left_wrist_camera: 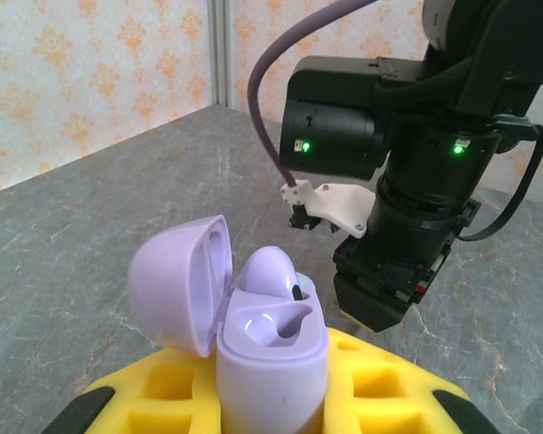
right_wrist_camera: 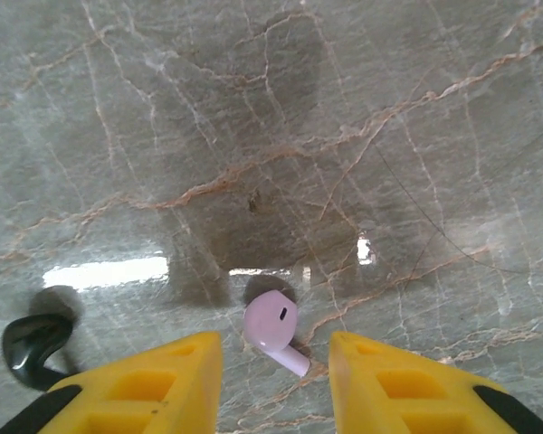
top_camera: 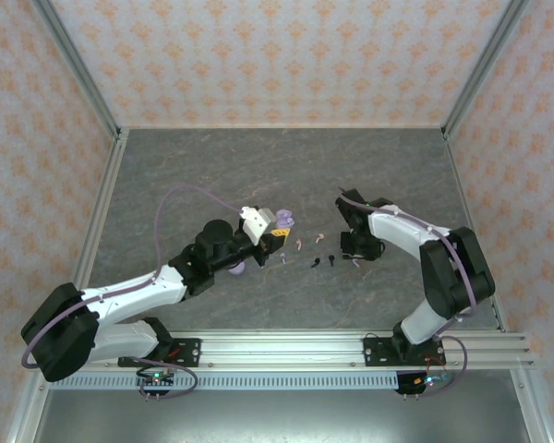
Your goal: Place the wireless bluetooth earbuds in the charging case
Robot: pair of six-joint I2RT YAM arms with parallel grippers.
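The lavender charging case [left_wrist_camera: 271, 353] stands upright with its lid [left_wrist_camera: 176, 280] swung open to the left, and my left gripper [left_wrist_camera: 271, 384] is shut on its body with yellow fingers [left_wrist_camera: 389, 384] on either side. One lavender earbud [left_wrist_camera: 270, 269] sits in the far slot; the near slot is bare. From above, the case [top_camera: 284, 220] is near the centre. My right gripper [right_wrist_camera: 273, 345] is open and points down at the table, with a loose lavender earbud [right_wrist_camera: 273, 325] lying between its yellow fingertips [right_wrist_camera: 185, 362], touching neither. That gripper [top_camera: 355, 251] hangs right of centre.
Two pink earbuds [top_camera: 299, 244] and two black earbuds [top_camera: 314, 263] lie in a loose row between the arms. One black earbud [right_wrist_camera: 32, 344] sits just left of my right fingers. A second lavender case [top_camera: 238, 268] rests under the left arm. Patterned walls enclose the marble table [top_camera: 277, 166].
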